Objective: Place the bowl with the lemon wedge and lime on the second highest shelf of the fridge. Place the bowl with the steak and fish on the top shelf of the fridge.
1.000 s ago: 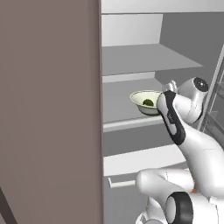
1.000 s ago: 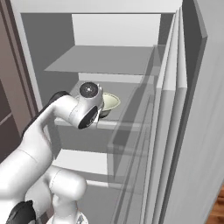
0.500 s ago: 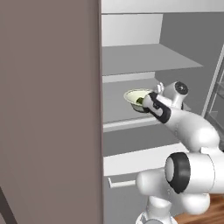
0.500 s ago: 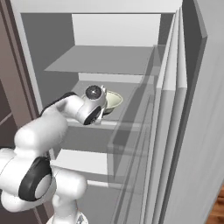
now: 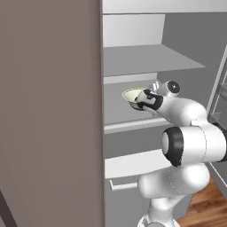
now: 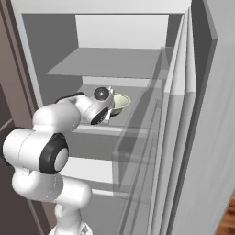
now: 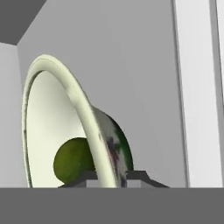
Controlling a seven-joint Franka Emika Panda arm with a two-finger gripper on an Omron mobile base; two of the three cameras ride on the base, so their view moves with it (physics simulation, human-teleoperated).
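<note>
A pale cream bowl (image 5: 132,94) with a dark green outside sits low over the second highest shelf (image 5: 116,114) inside the open fridge (image 5: 186,44). In the right base view the bowl (image 6: 121,102) is just beyond my hand. My gripper (image 5: 140,103) reaches in from the right and is shut on the bowl's near rim. The hand view shows the rim (image 7: 94,131) standing between my fingertips (image 7: 140,176), with the lime (image 7: 72,164) inside the bowl. The lemon wedge is hidden. The bowl with the steak and fish is out of view.
The top shelf (image 5: 142,60) lies close above the bowl. A mauve-brown cabinet side (image 5: 48,111) stands on the left. The fridge door with its clear bins (image 6: 183,119) hangs open on the right. A lower shelf (image 5: 133,162) juts out beneath.
My hand has carried the bowl deeper and further left over the shelf, and my elbow has moved away from the cameras. The grip on the rim looks unchanged.
</note>
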